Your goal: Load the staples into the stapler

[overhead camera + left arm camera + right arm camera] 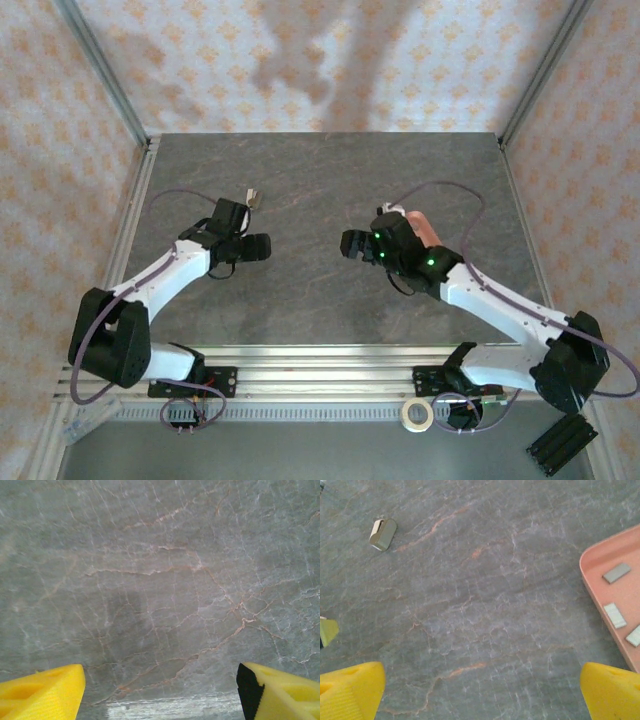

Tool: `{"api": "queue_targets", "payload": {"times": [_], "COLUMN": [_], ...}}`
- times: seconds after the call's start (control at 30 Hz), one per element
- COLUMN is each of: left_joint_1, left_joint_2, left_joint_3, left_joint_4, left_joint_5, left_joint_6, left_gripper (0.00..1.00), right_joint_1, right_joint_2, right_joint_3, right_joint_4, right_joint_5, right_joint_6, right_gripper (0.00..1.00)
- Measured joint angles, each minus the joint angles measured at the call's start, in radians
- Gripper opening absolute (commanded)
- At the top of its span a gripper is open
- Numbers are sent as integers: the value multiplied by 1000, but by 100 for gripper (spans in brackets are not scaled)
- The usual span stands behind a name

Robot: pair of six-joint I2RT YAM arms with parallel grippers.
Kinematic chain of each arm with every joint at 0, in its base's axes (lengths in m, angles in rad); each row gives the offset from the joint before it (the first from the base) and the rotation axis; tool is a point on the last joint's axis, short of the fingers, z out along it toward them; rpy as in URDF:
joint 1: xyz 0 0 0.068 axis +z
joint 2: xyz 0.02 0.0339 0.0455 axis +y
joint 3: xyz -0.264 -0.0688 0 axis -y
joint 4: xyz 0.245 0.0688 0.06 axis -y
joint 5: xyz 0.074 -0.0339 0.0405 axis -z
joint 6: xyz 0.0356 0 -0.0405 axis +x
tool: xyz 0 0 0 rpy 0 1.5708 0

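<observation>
The left end effector point(258, 247) hangs over the grey veined desk point(320, 180) at about 9 o'clock of the desk's middle in the top view. In the left wrist view its yellow fingers point(42, 692) stand wide apart, with nothing but bare stone between them.

The right end effector point(348, 245) faces it from the 3 o'clock side, the two well apart. Its jaws are spread wide too. In the right wrist view the yellow fingertips point(352, 690) sit at the lower corners and nothing is gripped.

The stapler point(252, 200) lies on the desk at about 12 o'clock of the left end effector, near it and touching neither arm. The right wrist view shows it as a small pale wedge at 10 o'clock of the picture point(382, 534), alone on the stone and well apart from the tray.

The salmon-pink tray point(425, 225) lies at about 2 o'clock of the right end effector, partly hidden by that arm. In the right wrist view its rim point(590, 580) comes in at 3 o'clock. Three of the staples point(616, 572) lie flat inside it, apart from one another.

A roll of tape point(417, 413) sits on the rail by the right arm's base, at 6 o'clock of the tray.
</observation>
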Motion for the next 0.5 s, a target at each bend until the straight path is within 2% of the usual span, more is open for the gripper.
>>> {"api": "queue_targets", "payload": {"times": [0.23, 0.5], "left_joint_1": [0, 0], "left_joint_2": [69, 135], "left_joint_3": [17, 58], "left_joint_4": [13, 21], "left_joint_5": [47, 52], "left_joint_6": [-26, -26], "left_gripper": [79, 79], "right_joint_1": [-43, -218], "right_joint_2": [56, 211], "right_joint_3": [108, 162], "right_joint_4": [-113, -209], "right_joint_5": [51, -69], "right_joint_6": [-49, -72], "right_gripper": [100, 100]}}
